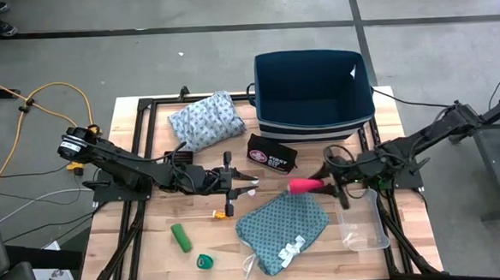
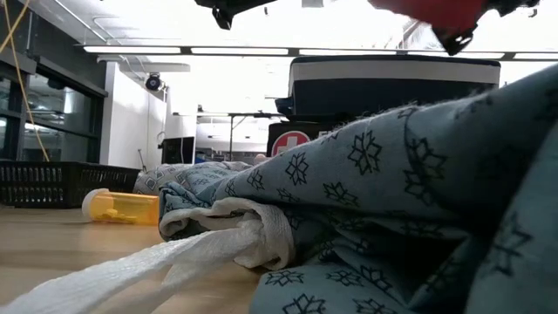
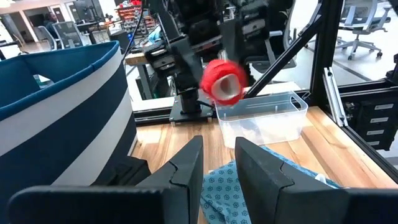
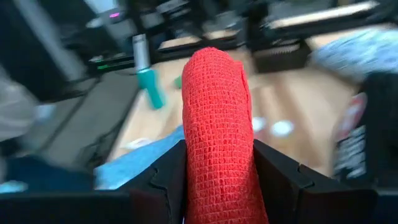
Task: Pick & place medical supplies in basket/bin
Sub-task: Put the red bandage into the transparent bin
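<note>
- The right claw [image 1: 324,186] hangs above the counter [image 1: 153,256], in front of the bin [image 1: 314,89], and is clamped on the red roll [image 1: 303,186]; in its wrist view the roll [image 4: 217,130] fills the gap between both fingers [image 4: 168,180].
- In the left wrist view the same red roll [image 3: 222,81] shows end-on, held up above a clear tub [image 3: 264,118].
- The left claw [image 1: 235,190] sits near the middle of the counter, pointing toward the right one. Its 2 fingers [image 3: 186,168] stand a narrow gap apart with nothing between them.
- The teal cloth [image 1: 282,228] with white ties lies just below the red roll, toward the front edge; in the low view its folds [image 2: 392,201] and a white tie [image 2: 174,262] fill the foreground.
- The pale cloth [image 1: 204,121] lies at the back left, beside the bin.
- A black first aid pouch [image 1: 270,153] rests just in front of the bin, between the 2 claws.
- The green roll [image 1: 180,237] and a small teal-green bottle lie at the front left, apart from each other.
- A small orange piece [image 1: 219,214] lies just beside the left claw.
- The clear tub [image 1: 363,224] sits at the front right, under the right arm.
- The bin's inside is blue; only a small white tag [image 1: 353,71] shows in it.
</note>
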{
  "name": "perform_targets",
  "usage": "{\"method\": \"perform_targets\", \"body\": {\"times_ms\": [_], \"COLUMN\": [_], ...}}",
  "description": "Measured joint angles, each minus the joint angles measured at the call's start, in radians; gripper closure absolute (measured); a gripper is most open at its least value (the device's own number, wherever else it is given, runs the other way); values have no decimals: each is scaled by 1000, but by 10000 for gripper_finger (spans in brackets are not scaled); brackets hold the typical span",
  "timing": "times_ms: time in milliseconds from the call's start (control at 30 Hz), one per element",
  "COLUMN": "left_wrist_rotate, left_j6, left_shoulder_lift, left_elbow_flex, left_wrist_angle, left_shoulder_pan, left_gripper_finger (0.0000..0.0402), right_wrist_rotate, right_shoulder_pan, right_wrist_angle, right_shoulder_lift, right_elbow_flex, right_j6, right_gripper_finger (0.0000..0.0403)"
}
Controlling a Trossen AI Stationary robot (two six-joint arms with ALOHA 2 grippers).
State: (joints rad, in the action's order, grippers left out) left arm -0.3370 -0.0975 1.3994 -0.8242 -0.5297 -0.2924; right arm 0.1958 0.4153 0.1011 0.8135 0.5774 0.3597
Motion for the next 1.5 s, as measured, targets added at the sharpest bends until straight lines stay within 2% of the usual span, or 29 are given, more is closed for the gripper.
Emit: {"method": "perform_targets", "body": {"times_ms": [300, 567, 733, 900, 1067, 1200, 1333, 1500], "left_wrist_rotate": [0, 0, 0, 0, 0, 0, 0, 0], "left_j6": [0, 6, 25, 27, 26, 26, 26, 26], "left_shoulder_lift": [0, 0, 0, 0, 0, 0, 0, 0], "left_elbow_flex": [0, 1, 1, 1, 1, 1, 1, 1], "left_wrist_angle": [-1, -1, -1, -1, -1, -1, -1, -1], "left_shoulder_pan": [0, 0, 0, 0, 0, 0, 0, 0], "left_gripper_finger": [314, 314, 314, 314, 314, 314, 314, 314], "right_wrist_rotate": [-232, -365, -442, -461, -408, -423, -447, -428], "right_shoulder_pan": [126, 260, 327, 373, 402, 413, 425, 430], "right_wrist_angle": [202, 365, 372, 409, 561, 637, 649, 652], "right_shoulder_lift": [-102, -108, -108, -108, -106, -98, -97, -87], "right_elbow_flex": [0, 0, 0, 0, 0, 0, 0, 0], "right_j6": [181, 532, 658, 798, 923, 982, 1029, 1035], "right_gripper_finger": [256, 256, 256, 256, 256, 256, 256, 256]}}
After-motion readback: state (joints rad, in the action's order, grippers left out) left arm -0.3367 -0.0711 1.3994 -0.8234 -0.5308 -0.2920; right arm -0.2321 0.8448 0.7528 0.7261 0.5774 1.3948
